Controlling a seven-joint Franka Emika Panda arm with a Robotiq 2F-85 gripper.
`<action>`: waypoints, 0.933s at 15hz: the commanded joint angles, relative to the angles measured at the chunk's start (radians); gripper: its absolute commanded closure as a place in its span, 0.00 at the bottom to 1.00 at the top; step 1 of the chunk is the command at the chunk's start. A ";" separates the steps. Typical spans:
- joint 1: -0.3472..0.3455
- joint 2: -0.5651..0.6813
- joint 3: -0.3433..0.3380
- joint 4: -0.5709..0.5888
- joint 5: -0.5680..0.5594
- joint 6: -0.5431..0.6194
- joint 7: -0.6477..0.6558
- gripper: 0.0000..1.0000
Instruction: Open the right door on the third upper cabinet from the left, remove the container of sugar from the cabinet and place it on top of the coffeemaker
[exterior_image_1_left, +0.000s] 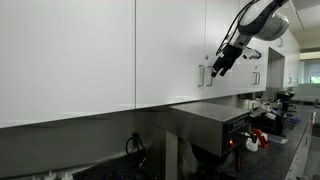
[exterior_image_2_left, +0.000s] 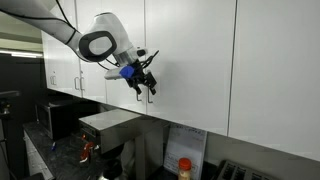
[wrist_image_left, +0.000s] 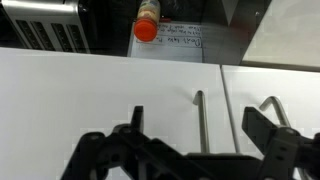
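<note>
Gripper (wrist_image_left: 193, 114) jaws stand wide apart. In the wrist view one black finger (wrist_image_left: 135, 120) lies to each side of a slim silver bar handle (wrist_image_left: 200, 120), and neither finger visibly touches the bar. Whether the fingertips reach as deep as the bar cannot be told from this view.

The handle belongs to the right door (exterior_image_2_left: 190, 60) of the third upper cabinet (exterior_image_1_left: 185, 45). The door is closed and flush with the neighbouring panels. A second handle (wrist_image_left: 272, 110) sits just beside the first, across the vertical seam between the two doors.

In both exterior views the gripper (exterior_image_1_left: 220, 65) (exterior_image_2_left: 147, 86) is level with the lower part of the doors, at the point where the two handles meet. The arm (exterior_image_2_left: 100, 42) reaches it from above and to one side.

The container of sugar is hidden behind the closed doors.

The coffeemaker (exterior_image_1_left: 210, 122) (exterior_image_2_left: 108, 125) stands on the counter under the cabinet row, below the gripper. Its flat steel top is bare.

A bottle with a red cap (wrist_image_left: 147, 28) (exterior_image_2_left: 183, 166) stands on the counter near the coffeemaker, beside a printed sheet (wrist_image_left: 185, 40).
</note>
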 joint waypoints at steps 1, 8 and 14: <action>-0.007 0.016 0.008 0.015 0.019 -0.004 -0.018 0.00; 0.002 0.043 0.004 0.038 0.028 -0.008 -0.027 0.00; 0.006 0.046 0.012 0.037 0.040 0.007 -0.016 0.00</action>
